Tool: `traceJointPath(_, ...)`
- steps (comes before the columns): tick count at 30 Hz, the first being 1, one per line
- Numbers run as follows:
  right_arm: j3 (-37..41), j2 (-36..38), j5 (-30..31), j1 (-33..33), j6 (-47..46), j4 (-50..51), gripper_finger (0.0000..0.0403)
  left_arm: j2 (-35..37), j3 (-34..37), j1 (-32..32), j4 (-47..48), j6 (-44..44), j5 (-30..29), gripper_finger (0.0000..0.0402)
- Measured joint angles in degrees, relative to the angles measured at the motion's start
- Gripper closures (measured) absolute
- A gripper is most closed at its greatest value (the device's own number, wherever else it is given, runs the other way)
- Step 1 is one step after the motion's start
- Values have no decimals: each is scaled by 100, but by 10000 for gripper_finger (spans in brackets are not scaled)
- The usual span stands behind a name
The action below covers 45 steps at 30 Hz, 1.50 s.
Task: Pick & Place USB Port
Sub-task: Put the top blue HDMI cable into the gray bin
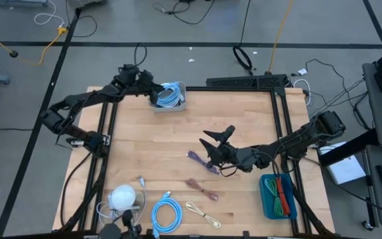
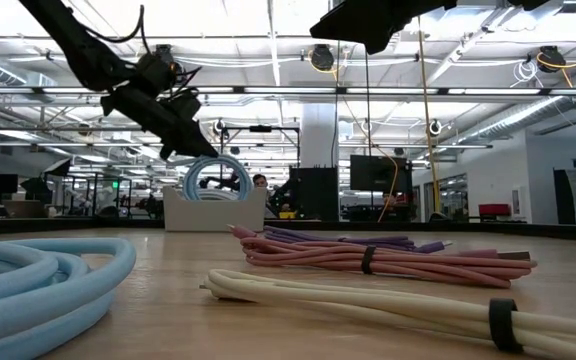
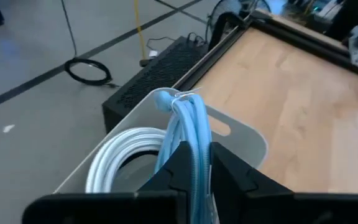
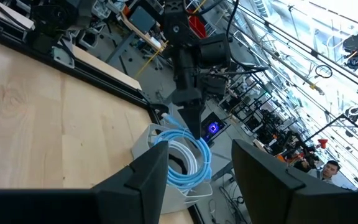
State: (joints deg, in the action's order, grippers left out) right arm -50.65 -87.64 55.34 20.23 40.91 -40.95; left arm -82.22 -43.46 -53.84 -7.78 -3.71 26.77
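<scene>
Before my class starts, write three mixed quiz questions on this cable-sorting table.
1. True or false: the left gripper holds a light blue cable over the white bin.
2. Which bin holds red and green cables? A) white bin B) blue bin
3. Fill in: the right gripper hangs above the ___ cable, fingers open.

Key: 1 true; 2 B; 3 purple.

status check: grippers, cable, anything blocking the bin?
Left gripper shut on light blue cable, over the white bin at the table's far edge. Right gripper open, mid-table above purple cable. Bin already holds coiled cables; nothing blocking.
</scene>
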Motion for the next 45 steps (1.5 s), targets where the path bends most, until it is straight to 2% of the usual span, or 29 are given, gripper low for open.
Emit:
traceJointPath(8, -1, 0, 0, 0, 0, -2, 234, 5, -7, 32, 313, 16, -719, 368)
traceJointPath(12, -2, -1, 0, 0, -41, -2, 234, 5, -7, 30, 357, 25, -840, 368)
traceJointPath(15, -2, 0, -1, 0, -79, -2, 234, -5, 0, 24, 234, 164, -616, 368)
traceJointPath(21, -2, -2, -1, 0, -79, 2, 234, -26, 20, 48, -280, 700, 247, 368)
traceJointPath(28, -2, -2, -1, 0, -79, 3, 234, -27, 20, 122, -247, 838, 390, 368)
traceJointPath(37, -2, -2, -1, 0, -105, 2, 234, -4, 0, 44, 516, 832, -287, 368)
traceJointPath(43, -2, -2, -2, 0, -125, 2, 234, -3, 0, 34, 532, 799, -659, 368)
traceJointPath(45, -2, -2, -1, 0, -125, 2, 234, -6, 2, 32, 504, 831, -780, 354)
